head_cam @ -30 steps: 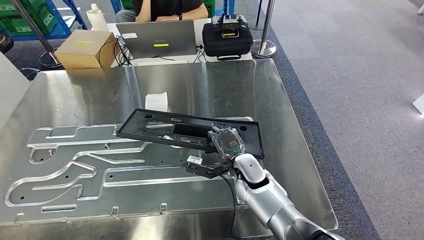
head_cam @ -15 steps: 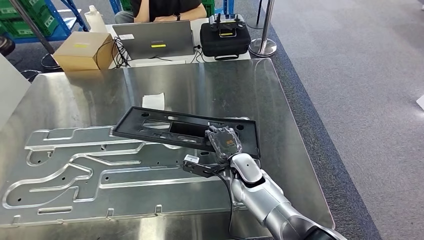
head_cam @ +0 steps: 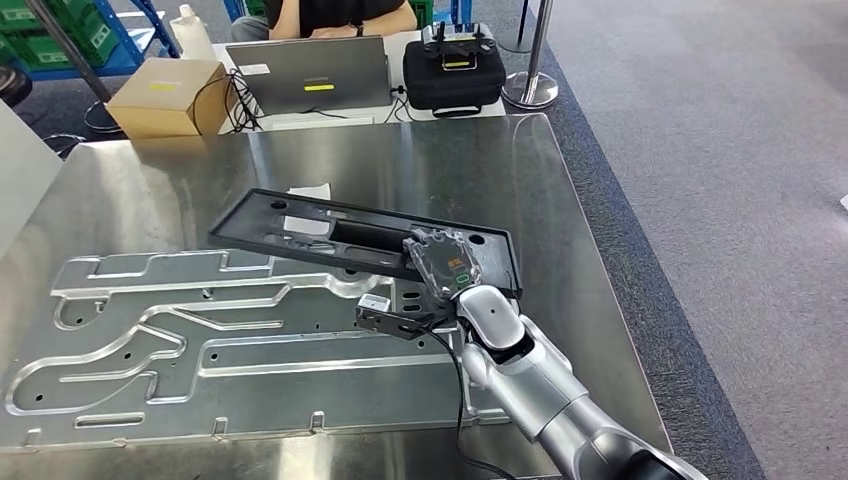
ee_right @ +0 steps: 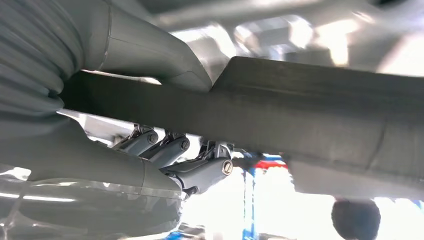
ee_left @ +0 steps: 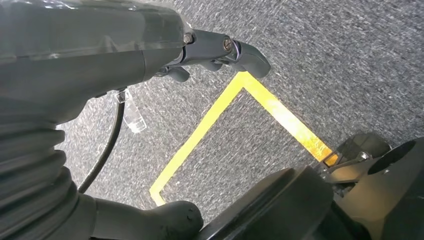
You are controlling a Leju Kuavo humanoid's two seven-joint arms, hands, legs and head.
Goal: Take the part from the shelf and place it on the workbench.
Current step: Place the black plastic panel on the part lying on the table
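Plastic, black and matte, makes up the part [head_cam: 330, 240]: a long flat frame with raised edges, rectangular cut-outs and small round holes, held over the desk [head_cam: 560, 230] at a slight tilt, its far end lying across a white slip of paper [head_cam: 306, 208] seen through one opening. The right hand [head_cam: 448, 272] grips its near end from above, under a clear cover with a small orange and green label too small to read; in the right wrist view the thumb [ee_right: 150, 50] presses one face of the dark panel and the fingers [ee_right: 200, 170] curl against the other. Whether the part touches the surface or hangs just above it cannot be told. Beneath it lies a large silver metal plate [head_cam: 150, 340] with winding stamped channels and small tabs along its near edge, resting on the brushed, reflective steel top with rounded corners. The left hand [ee_left: 165, 50] hangs over grey carpet marked with a yellow tape corner [ee_left: 245, 95]; its fingers [ee_left: 240, 50] are curled in around nothing. Beyond the far edge sit a grey laptop [head_cam: 308, 73] with a yellow sticker whose writing is illegible, a brown cardboard box [head_cam: 165, 95], a black case [head_cam: 455, 75] with a controller on top, and a person [head_cam: 335, 15] cut off by the frame.
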